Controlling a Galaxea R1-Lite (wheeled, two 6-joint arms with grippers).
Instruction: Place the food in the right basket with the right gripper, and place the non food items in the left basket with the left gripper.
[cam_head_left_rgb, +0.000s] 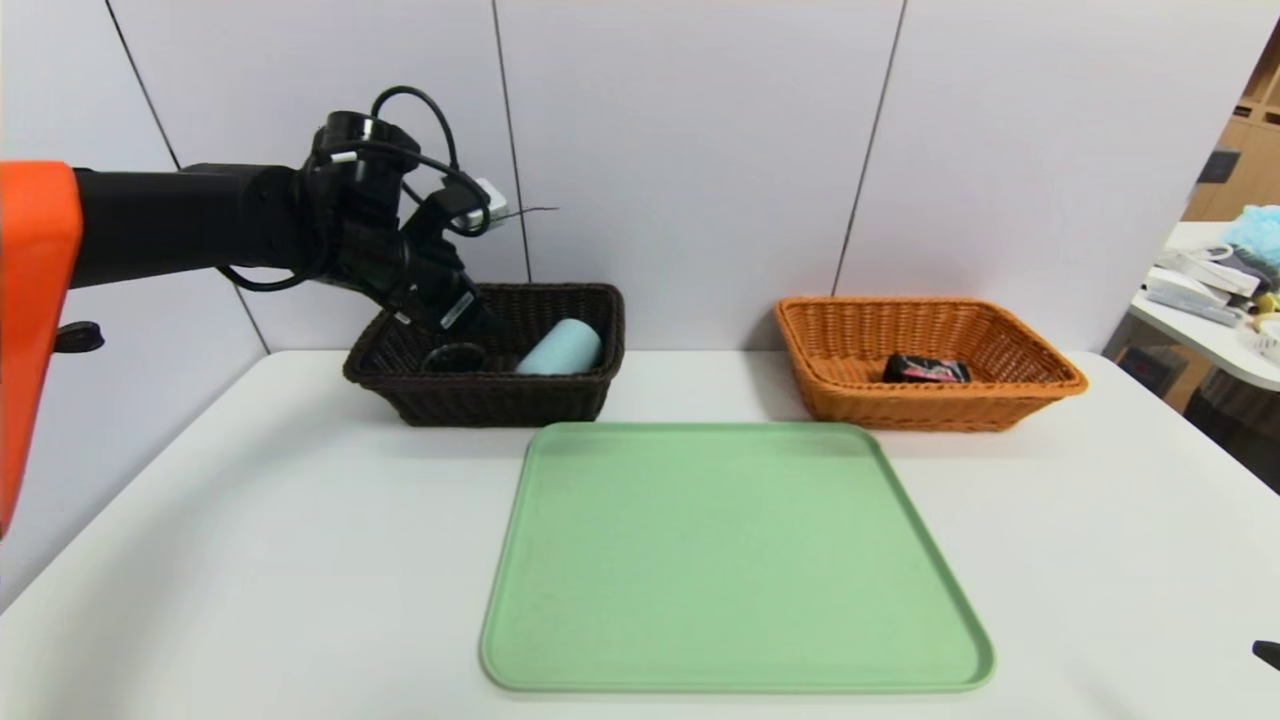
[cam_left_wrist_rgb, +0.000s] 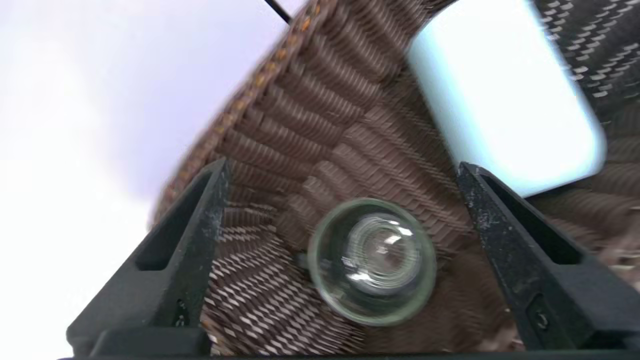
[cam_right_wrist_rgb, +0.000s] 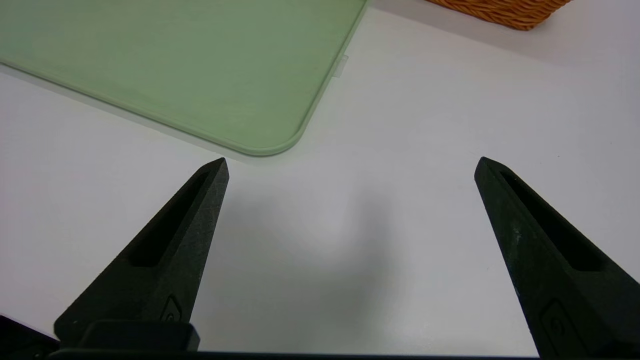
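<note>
The left gripper (cam_left_wrist_rgb: 344, 172), jaws wide apart, seems to hang right above the clear glass cup (cam_left_wrist_rgb: 372, 262), ready to lift away.

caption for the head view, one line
Open left end effector over dark brown wicker basket holding blue-grey plastic tumbler and clear glass cup.

left tool (cam_left_wrist_rgb: 342, 170) angled down, spread open; right parked open.
</note>
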